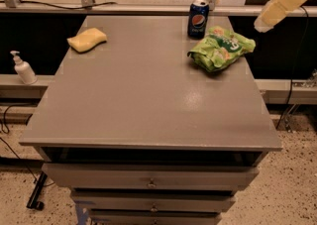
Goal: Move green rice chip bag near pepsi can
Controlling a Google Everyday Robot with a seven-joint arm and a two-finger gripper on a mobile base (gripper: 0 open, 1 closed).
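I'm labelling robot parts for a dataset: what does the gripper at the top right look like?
The gripper at the view's top right, beyond the table's right edge, shows as a pale yellow, tapering piece with a whitish tip. No markings show on it; the arm behind it is out of frame.

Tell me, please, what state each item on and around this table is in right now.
green rice chip bag: crumpled, lying on the table, not held.
pepsi can: upright at the far edge, right next to the bag.
yellow sponge: lying flat, far left of the tabletop.
white pump bottle: upright on the ledge left of the table.
claw: raised beyond the table's right edge, clear of the bag.
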